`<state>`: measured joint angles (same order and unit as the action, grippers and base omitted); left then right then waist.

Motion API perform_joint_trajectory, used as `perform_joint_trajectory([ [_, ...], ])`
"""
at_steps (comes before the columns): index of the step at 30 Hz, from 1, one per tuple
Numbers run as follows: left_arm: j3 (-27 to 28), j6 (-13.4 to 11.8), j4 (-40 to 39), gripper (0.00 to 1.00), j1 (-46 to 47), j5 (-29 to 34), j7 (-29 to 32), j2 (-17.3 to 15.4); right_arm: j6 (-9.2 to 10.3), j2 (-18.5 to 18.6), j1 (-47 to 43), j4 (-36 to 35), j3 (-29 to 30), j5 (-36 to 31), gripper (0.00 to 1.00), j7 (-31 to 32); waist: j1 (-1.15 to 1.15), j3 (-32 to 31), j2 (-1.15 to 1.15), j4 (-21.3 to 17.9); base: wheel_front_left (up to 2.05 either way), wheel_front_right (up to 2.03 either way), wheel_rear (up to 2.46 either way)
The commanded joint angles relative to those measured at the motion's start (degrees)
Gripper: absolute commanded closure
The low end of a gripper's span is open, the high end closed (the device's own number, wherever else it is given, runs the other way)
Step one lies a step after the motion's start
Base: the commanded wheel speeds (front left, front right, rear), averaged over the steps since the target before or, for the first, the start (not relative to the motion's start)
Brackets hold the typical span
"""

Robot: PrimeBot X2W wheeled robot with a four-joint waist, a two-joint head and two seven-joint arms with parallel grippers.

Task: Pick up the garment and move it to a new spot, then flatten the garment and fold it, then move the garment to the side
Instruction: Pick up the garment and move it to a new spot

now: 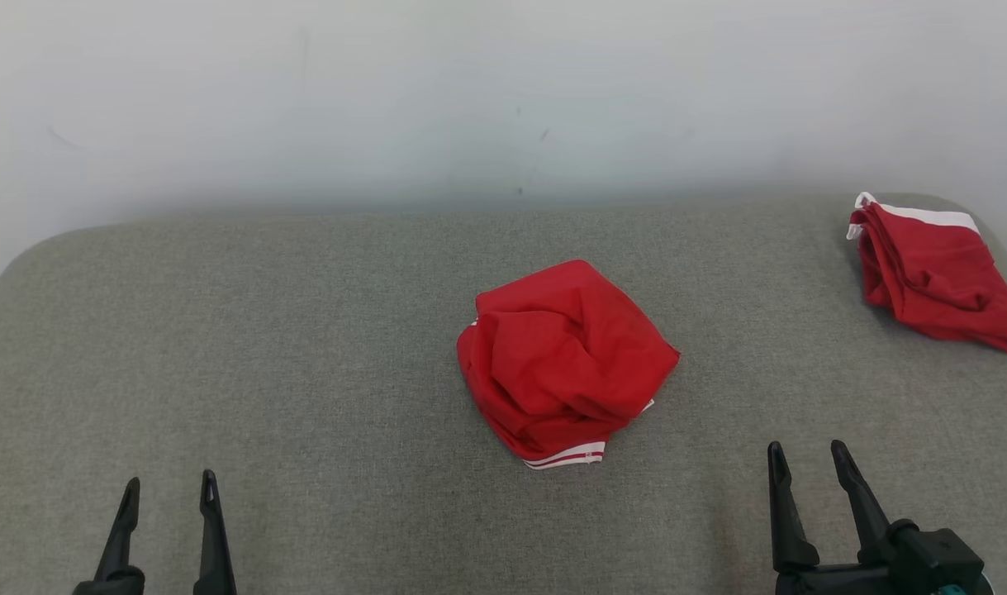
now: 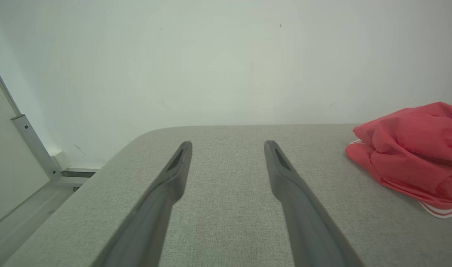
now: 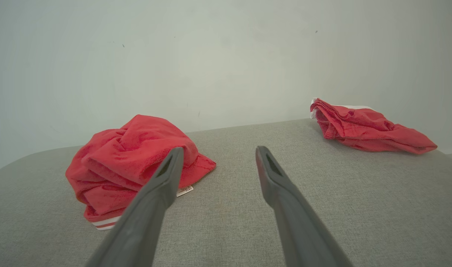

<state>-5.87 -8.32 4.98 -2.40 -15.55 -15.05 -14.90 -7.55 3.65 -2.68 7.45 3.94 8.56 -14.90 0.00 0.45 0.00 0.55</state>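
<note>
The crumpled red garment (image 1: pixel 565 359) lay in a heap near the middle of the grey fabric-covered worktop (image 1: pixel 305 347), touching neither gripper. The left gripper (image 1: pixel 170 481) stood at the near left, well apart from the garment, its jaws spread and empty. The right gripper (image 1: pixel 807 450) stood at the near right, nearer the heap but clear of it, and was likewise open with nothing between its fingers. From the left wrist, the left gripper (image 2: pixel 228 144) pointed at bare worktop, with the garment (image 2: pixel 411 163) off to the right and cut by the frame edge. From the right wrist, the right gripper (image 3: pixel 219 149) pointed past the garment (image 3: pixel 133 155), which lay to the left; one finger overlapped the heap in that view and hid part of its near side. A white-striped hem (image 1: pixel 567 456) showed at the near edge. The kind of garment could not be made out from the bundle; it was possibly a pair of shorts. A small label (image 3: pixel 184 190) was too small to read. A second red garment (image 1: pixel 937 281) lay at the far right corner, its end cut off in the head view.
</note>
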Motion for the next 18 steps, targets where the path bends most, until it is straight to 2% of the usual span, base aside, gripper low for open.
perform_joint_trajectory([
  [1, 0.32, 0.29, 0.25, 0.00, -0.68, 1.14, -0.17, 0.42, 0.15, -0.30, -0.54, 0.24, -0.32, 0.46, 0.00, -0.28, 0.00, -0.11, 0.00, -0.01, 0.00, 0.00, 0.00],
  [18, 1.37, 1.75, 1.56, 0.00, -0.64, 4.37, -0.17, 1.40, 0.16, -0.14, -0.45, 0.68, -1.05, 0.56, 0.00, -0.35, 0.00, -0.80, 0.00, 0.06, 0.00, 0.00, 0.00],
])
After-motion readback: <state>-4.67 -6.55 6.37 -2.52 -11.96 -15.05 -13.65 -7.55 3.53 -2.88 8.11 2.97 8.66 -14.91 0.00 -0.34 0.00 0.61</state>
